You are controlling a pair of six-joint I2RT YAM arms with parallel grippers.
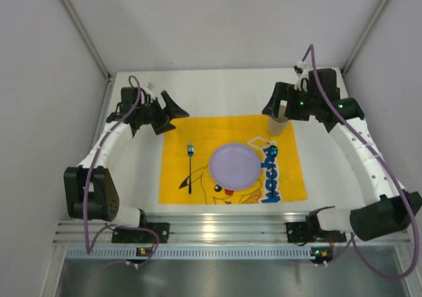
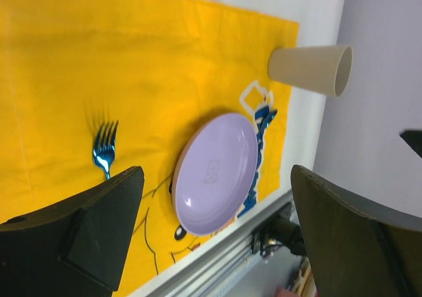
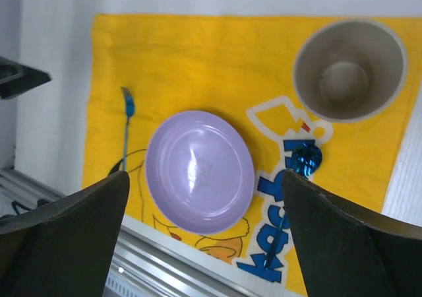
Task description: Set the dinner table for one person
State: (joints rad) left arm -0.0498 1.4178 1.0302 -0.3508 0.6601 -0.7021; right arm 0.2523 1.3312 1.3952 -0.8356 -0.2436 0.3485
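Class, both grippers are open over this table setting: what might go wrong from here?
1. The right gripper hangs close by the cup; pulling away carelessly might clip its rim and tip it toward the spoon.
2. The left gripper hangs near the far-left corner of the mat; dipping there might snag it and drag the fork and plate askew.

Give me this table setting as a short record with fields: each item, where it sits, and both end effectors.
surface: flat white dinner table
mat: yellow printed cloth mat
plate: round lilac plate, mat centre
fork: blue metallic fork, left of plate
spoon: blue metallic spoon, right of plate
cup: beige paper cup, upright, mat's far right corner
left end effector: open, empty
right end effector: open, empty, near cup
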